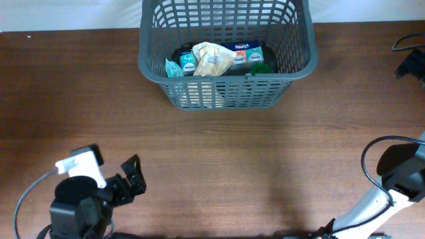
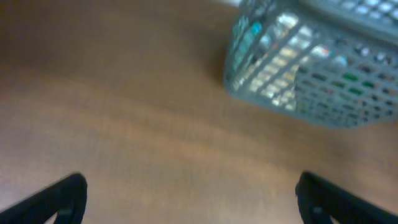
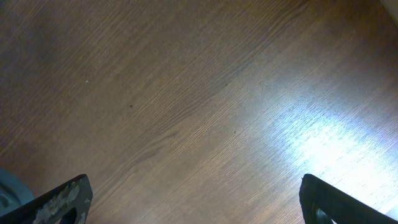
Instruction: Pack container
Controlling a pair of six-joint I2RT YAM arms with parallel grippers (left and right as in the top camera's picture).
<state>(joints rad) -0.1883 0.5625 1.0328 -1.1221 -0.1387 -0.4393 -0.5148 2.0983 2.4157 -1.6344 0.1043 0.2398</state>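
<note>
Setting: a robot test bench, lab-like rather than domestic. I work at a bare wood-grain table (image 1: pixel 219 159). Behind the container (image 1: pixel 226 93) hangs a plain white backdrop (image 1: pixel 66 13). Right of the container, black hardware (image 1: pixel 413 64) sits at the table edge. On the container's near side, a loose black cable (image 1: pixel 364 162) loops over the wood.

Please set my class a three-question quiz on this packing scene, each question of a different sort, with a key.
1. True or false: the container already holds several packets.
2. Multiple choice: the left tool is A) open and empty, B) shut on a packet, C) inside the container.
3. Short answer: what does the wrist view show between the fingers of the right tool?

Key: 1 true; 2 A; 3 the wooden table, nothing else.
</note>
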